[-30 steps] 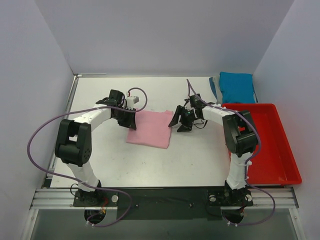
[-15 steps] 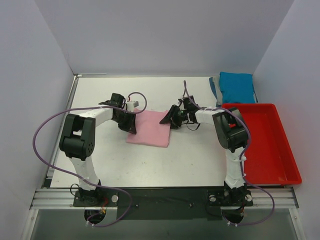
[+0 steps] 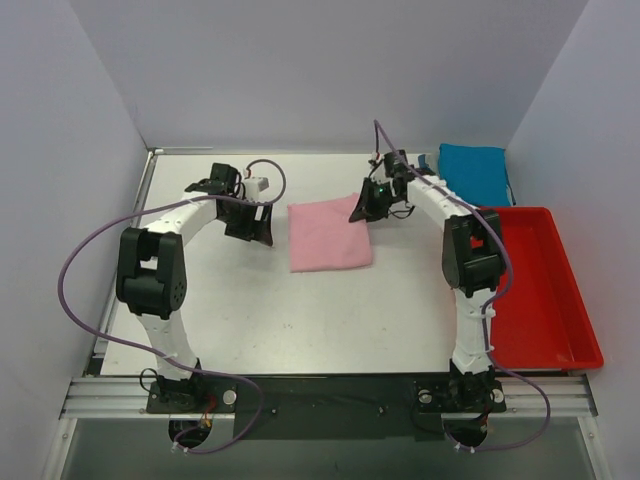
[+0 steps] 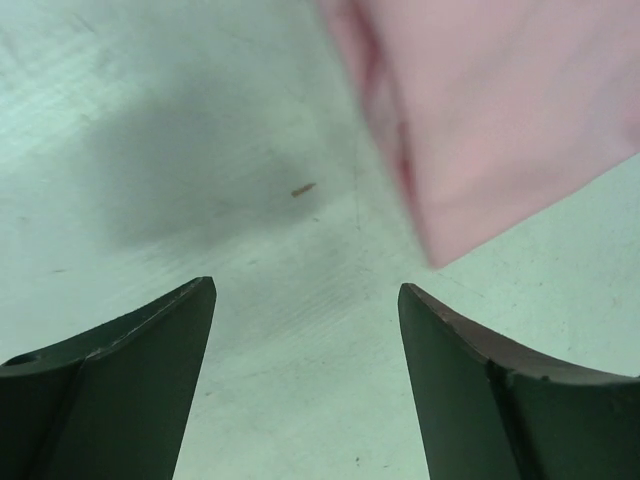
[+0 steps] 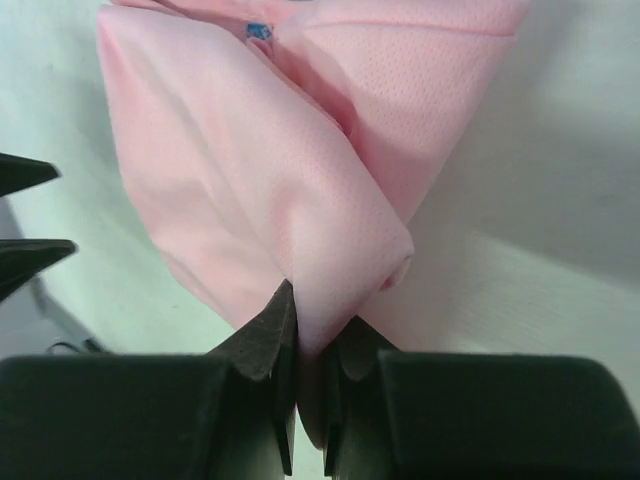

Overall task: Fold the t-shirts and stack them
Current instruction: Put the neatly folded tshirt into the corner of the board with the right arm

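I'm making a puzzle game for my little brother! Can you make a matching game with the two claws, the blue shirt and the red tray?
Things:
1. left claw
2. right claw
3. teal t-shirt
4. red tray

Places or states:
A. folded in the far right corner
B. shut on the pink t-shirt
C. open, holding nothing
D. along the right edge

Pairs: 1-C, 2-B, 3-A, 4-D

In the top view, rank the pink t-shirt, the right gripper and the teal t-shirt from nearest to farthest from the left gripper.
1. pink t-shirt: just to the right of the left gripper, untouched by its open jaws.
2. right gripper: at the shirt's far right corner, jaws shut on it.
3. teal t-shirt: folded, at the far right.
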Available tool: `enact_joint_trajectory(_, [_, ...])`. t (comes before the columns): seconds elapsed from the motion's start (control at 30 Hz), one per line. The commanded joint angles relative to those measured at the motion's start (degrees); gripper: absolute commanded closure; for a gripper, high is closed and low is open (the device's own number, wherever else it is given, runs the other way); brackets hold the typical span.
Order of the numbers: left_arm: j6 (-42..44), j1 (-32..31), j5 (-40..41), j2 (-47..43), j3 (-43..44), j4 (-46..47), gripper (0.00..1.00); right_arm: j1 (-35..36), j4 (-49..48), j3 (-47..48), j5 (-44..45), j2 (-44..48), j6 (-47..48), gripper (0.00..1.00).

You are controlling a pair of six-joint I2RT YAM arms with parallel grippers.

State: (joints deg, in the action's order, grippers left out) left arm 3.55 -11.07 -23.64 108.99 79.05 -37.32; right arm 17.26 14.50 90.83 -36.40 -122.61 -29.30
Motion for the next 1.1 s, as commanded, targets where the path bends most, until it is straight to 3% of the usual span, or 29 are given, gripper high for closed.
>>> enact_joint_trajectory(0.0, [2.69, 1.05, 2.72, -2.20, 4.10, -2.76, 0.15, -3.89, 24.41, 12.25, 10.27, -1.67, 23.90, 1.00])
enact_joint_trajectory(0.17, [3.48, 1.05, 3.86, -1.85, 4.01, -2.85, 0.13, -8.63, 36.80, 27.70, 22.31, -5.09, 35.87, 1.00])
enact_joint_trajectory(0.43, [4.01, 0.96, 4.57, -1.85, 3.48, -2.76, 0.10, -11.19, 39.55, 40.82, 39.97, -7.55, 50.47, 1.00])
enact_joint_trajectory(0.53, [4.18, 1.14, 5.09, -1.94, 3.05, -2.41, 0.09, -11.72, 37.63, 45.83, 44.30, -8.79, 53.90, 1.00])
enact_joint_trajectory(0.8, [4.09, 0.96, 5.62, -2.03, 2.16, -1.70, 0.08, -12.95, 26.91, 45.93, 48.00, -8.17, 57.24, 1.00])
enact_joint_trajectory(1.07, [4.09, 1.05, 5.80, -2.11, 1.90, -1.44, 0.07, -13.12, 17.06, 46.11, 49.15, -8.97, 68.49, 1.00])
